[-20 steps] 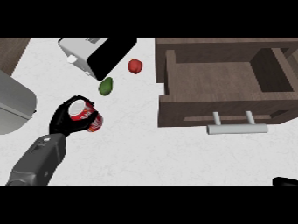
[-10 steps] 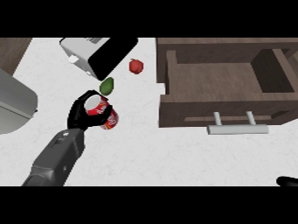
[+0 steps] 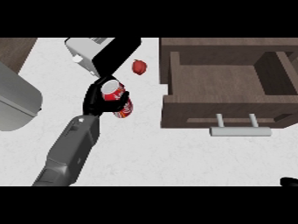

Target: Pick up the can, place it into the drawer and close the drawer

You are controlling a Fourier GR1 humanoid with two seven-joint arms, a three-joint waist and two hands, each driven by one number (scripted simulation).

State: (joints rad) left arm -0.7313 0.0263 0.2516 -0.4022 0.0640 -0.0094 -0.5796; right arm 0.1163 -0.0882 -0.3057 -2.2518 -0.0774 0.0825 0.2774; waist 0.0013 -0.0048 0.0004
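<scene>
**Op:** So, where's my L hand [image 3: 97,99] rn?

**Spotter:** Mid-left of the head view. Its black fingers are curled round the can [image 3: 121,106], thumb side wrapped too, so you're clasping it. The can is red w/ a pale top and sits tilted, top twd upper left. Can't tell if its base touches the counter [image 3: 170,157]. Your grey forearm [image 3: 71,151] runs down-left from it to the lower edge.

**Op:** What's close by?

**Spotter:** Just above the hand is a white-and-black appliance [image 3: 116,51], its dark corner almost at your knuckles. A small red item [image 3: 139,66] lies up-right of the can, apart from it. A big grey rounded body [image 3: 6,100] fills the left edge, well apart from the forearm.

**Op:** Room twd the drawer [image 3: 167,78]?

**Spotter:** Yes. A strip of bare counter lies btwn the can and the drawer's left wall. The drawer is pulled out, wood floor showing, walls on all sides. The front panel is nearest you, w/ the pale bar handle [image 3: 240,131] sticking out below it. Wide open counter lies below the handle and right of your forearm.

**Op:** R hand [image 3: 297,182]?

**Spotter:** Only a black sliver at the lower right corner. Can't tell its state.
</scene>
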